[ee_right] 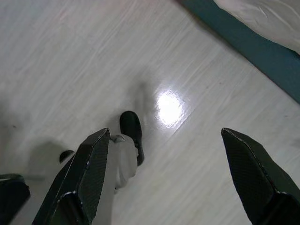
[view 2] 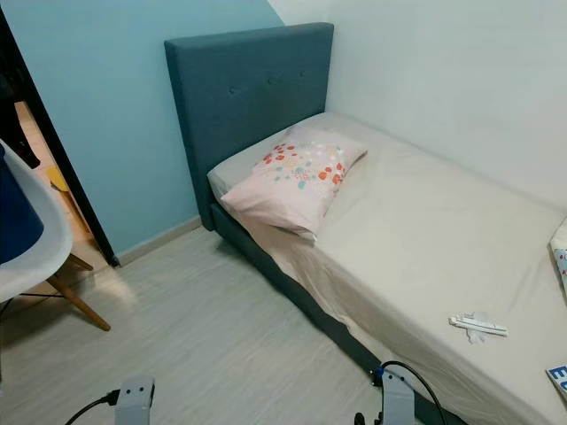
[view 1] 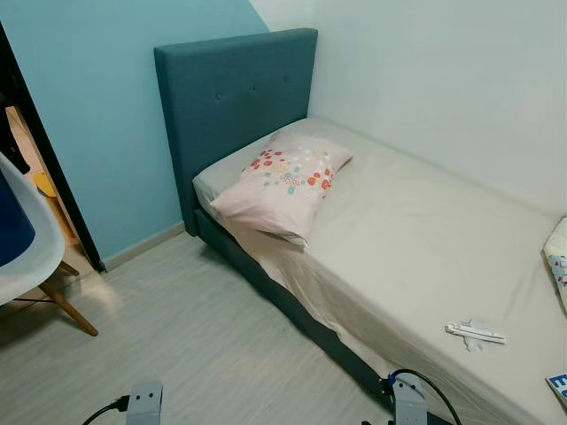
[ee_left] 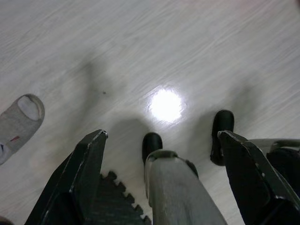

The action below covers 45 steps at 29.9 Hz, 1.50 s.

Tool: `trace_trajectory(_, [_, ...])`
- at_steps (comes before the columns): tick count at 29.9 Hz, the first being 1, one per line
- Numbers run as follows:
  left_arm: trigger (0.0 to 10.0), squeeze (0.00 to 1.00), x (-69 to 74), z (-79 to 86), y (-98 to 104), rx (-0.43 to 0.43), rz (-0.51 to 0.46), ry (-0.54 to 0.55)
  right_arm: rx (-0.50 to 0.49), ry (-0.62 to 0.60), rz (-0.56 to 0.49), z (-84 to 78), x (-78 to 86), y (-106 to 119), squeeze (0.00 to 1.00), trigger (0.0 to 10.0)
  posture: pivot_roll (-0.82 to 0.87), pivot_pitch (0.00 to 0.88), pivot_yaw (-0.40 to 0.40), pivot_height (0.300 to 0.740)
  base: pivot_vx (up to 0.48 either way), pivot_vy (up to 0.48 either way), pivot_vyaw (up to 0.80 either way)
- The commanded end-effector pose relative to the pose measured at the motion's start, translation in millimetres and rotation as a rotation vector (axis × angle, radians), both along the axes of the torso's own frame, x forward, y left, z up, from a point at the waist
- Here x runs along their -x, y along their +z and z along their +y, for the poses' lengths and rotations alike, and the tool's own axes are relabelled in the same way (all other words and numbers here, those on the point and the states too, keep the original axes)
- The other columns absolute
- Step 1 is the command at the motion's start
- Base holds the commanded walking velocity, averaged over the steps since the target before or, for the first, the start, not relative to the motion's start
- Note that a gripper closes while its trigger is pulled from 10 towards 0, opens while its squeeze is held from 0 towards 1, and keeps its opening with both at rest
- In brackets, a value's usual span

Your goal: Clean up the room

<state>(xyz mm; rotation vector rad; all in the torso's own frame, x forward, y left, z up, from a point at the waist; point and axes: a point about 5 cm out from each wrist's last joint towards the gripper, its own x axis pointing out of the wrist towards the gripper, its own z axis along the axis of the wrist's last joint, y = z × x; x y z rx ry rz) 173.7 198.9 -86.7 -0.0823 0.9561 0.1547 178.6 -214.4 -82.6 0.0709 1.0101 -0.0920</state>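
A single bed with a teal headboard stands against the white wall. On its beige sheet lie a pink pillow with coloured dots, a small white object near the front, and patterned items at the right edge. A grey sock lies on the pale floor in the left wrist view. My left gripper hangs open above the floor, its fingers wide apart. My right gripper is open too, hanging over the floor beside the bed's teal base.
A white shell chair with wooden legs stands at the left, by a dark doorway. Pale wood-look floor lies between chair and bed. A dark toothed mat edge and my own legs and feet are below the grippers.
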Motion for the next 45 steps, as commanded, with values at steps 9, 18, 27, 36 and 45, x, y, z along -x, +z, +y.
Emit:
trace_trajectory(9, [10.0,0.00,2.7,5.2,-0.4,-0.023,0.011,-0.011,0.018,-0.023,-0.016,-4.9,-3.4,2.5,0.00,10.0,-0.02,0.000,-0.073,0.740,0.000,0.000,0.38])
trace_trajectory(18, [10.0,0.00,-2.4,4.0,2.1,0.017,-0.020,-0.027,0.028,-0.034,-0.013,-5.5,-4.3,2.9,0.00,10.0,-0.02,0.000,-0.071,0.740,0.030,0.000,0.00])
trace_trajectory(27, [10.0,0.00,-4.8,3.1,3.2,0.023,-0.029,-0.043,0.042,-0.036,0.004,-6.5,-3.4,2.5,0.00,10.0,-0.02,0.000,-0.072,0.740,0.226,0.000,-0.26])
trace_trajectory(36, [10.0,0.00,-11.6,1.4,6.5,0.036,-0.056,-0.049,0.055,-0.035,-0.003,-8.4,-4.1,3.2,0.00,10.0,-0.02,0.000,-0.078,0.740,0.281,0.000,-0.26])
trace_trajectory(45, [10.0,0.00,-32.2,2.1,17.7,0.036,-0.124,-0.053,0.048,-0.027,-0.014,-7.5,-6.2,4.2,0.00,10.0,-0.02,0.000,-0.078,0.740,0.290,0.000,0.00])
